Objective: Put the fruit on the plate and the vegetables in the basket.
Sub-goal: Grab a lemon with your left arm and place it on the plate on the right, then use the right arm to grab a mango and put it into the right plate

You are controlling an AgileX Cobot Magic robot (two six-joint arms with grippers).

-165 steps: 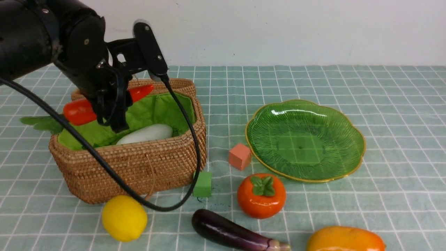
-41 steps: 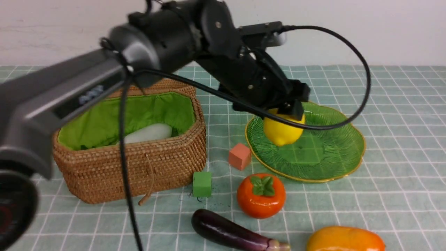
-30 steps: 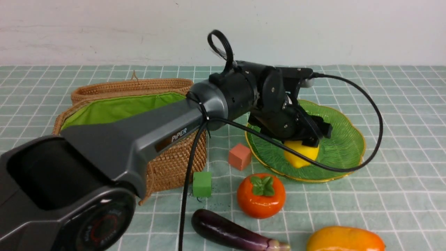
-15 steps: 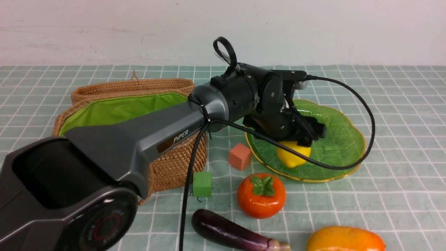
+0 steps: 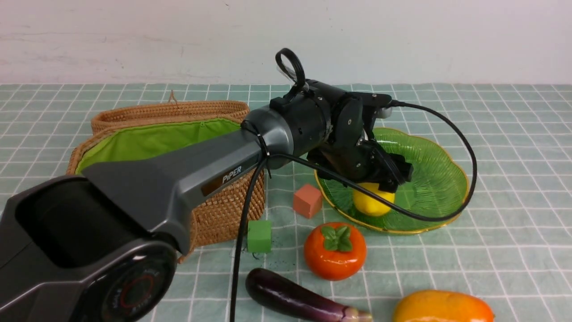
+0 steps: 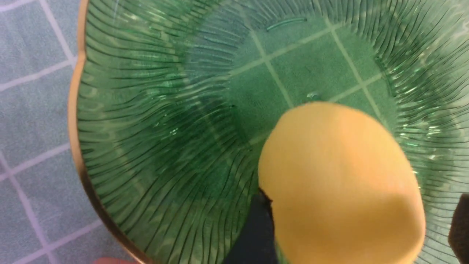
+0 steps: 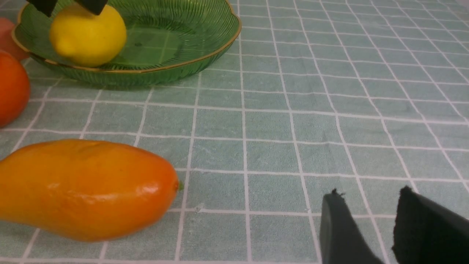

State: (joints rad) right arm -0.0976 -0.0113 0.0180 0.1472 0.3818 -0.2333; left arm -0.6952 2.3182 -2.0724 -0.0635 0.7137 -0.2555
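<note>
Lab-like tabletop setup: checked teal cloth [image 5: 514, 134] against a bare white wall [image 5: 134, 36].

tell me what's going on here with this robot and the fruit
The left gripper is over the yellow lemon, which sits on the ribbed green glass plate, jaws open around it. The glossy orange-red persimmon, oblong orange mango and dark purple eggplant lie on the checked cloth, not yet sorted. The woven wicker basket with green lining stands open beside the plate. The right gripper sits low near the mango, open and empty.
</note>
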